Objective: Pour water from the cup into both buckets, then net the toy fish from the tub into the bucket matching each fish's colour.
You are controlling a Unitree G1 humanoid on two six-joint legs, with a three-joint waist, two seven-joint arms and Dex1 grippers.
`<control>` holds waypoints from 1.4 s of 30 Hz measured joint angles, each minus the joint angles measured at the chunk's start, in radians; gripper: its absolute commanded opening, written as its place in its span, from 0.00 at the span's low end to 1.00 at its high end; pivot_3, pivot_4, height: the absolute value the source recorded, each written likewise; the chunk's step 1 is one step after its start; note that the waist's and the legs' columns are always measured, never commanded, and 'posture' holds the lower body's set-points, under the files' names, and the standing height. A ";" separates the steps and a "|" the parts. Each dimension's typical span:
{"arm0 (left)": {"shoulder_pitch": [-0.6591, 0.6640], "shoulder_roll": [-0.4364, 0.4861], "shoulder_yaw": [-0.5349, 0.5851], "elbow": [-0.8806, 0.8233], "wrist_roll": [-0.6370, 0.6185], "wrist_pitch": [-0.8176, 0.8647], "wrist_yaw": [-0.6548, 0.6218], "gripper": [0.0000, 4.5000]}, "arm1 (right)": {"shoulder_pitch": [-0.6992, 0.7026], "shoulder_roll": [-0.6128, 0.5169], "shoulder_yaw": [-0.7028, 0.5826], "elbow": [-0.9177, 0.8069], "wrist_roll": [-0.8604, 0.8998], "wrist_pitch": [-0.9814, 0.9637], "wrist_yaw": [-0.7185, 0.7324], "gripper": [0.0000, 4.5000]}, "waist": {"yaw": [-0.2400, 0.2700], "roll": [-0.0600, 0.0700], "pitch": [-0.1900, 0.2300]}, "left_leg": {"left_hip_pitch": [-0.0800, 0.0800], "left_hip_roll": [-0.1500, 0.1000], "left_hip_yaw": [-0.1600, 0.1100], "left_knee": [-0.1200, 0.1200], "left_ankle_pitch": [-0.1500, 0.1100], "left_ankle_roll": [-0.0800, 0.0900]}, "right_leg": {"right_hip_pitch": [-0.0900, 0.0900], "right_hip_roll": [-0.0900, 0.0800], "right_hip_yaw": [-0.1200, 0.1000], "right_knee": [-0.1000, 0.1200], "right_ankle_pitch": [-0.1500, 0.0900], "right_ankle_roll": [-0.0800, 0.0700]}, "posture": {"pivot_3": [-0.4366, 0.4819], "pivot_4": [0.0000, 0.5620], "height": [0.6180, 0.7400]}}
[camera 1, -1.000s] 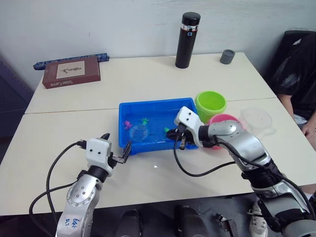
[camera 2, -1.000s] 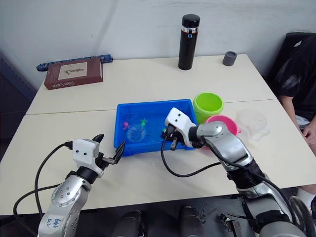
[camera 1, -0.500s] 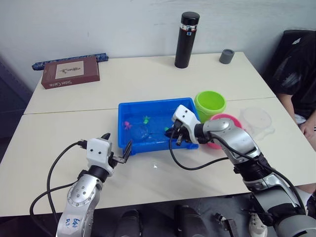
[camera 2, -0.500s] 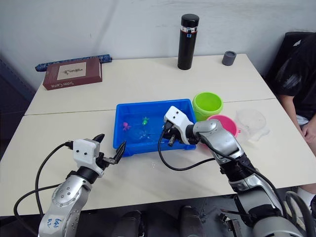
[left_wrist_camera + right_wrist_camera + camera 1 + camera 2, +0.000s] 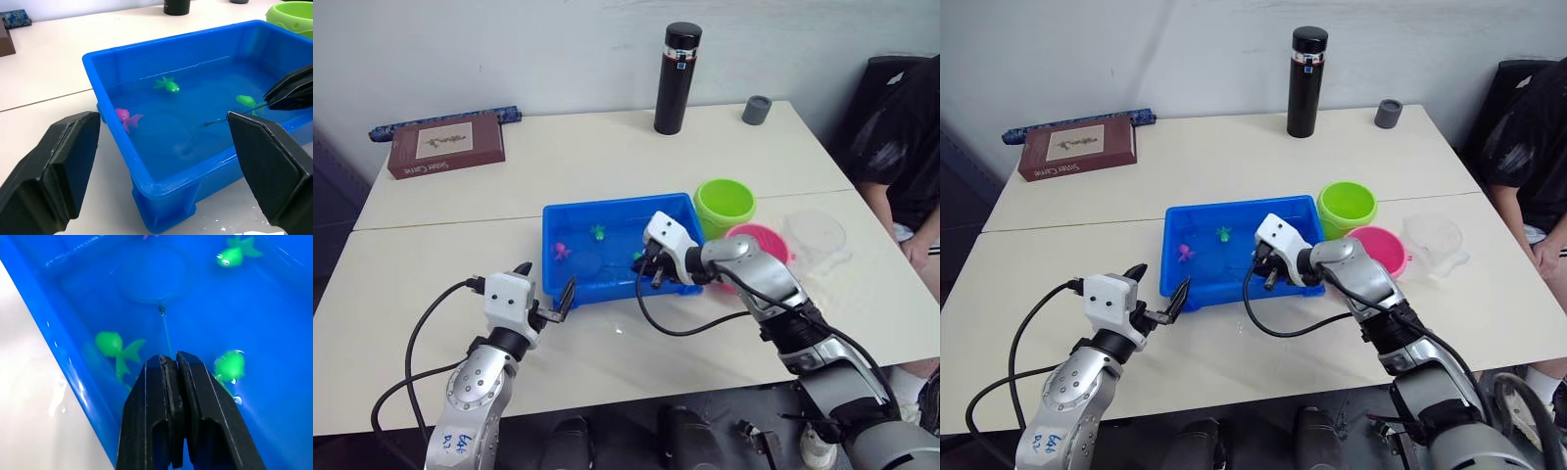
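A pale cream worktop (image 5: 607, 157) made of 2 slabs meets along a thin seam running across its middle. Behind it stands a plain light grey-white wall (image 5: 509, 49). At the far left, a brown book (image 5: 446, 144) lies near the wall edge, with a dark blue patterned strip (image 5: 445, 117) just behind it. At the right edge sits a person in black (image 5: 901, 147). Light is even and soft.

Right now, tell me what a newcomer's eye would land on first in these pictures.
The bright blue tub at the table's middle draws the eye first, with tiny green fish and a pink fish in its water. The right gripper reaches into it, shut on the net. Just to the tub's right stand the lime green bucket and the pink bucket.
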 measured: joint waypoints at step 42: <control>-0.059 0.029 -0.021 0.058 -0.030 -0.047 -0.133 0.99 | 0.060 -0.113 -0.224 -0.359 0.144 0.287 -0.062 0.00 | 0.002 0.000 0.000 | -0.003 0.002 -0.001 -0.002 -0.001 0.001 | -0.002 -0.005 -0.002 -0.004 -0.001 -0.002 | 0.48 0.27 1.00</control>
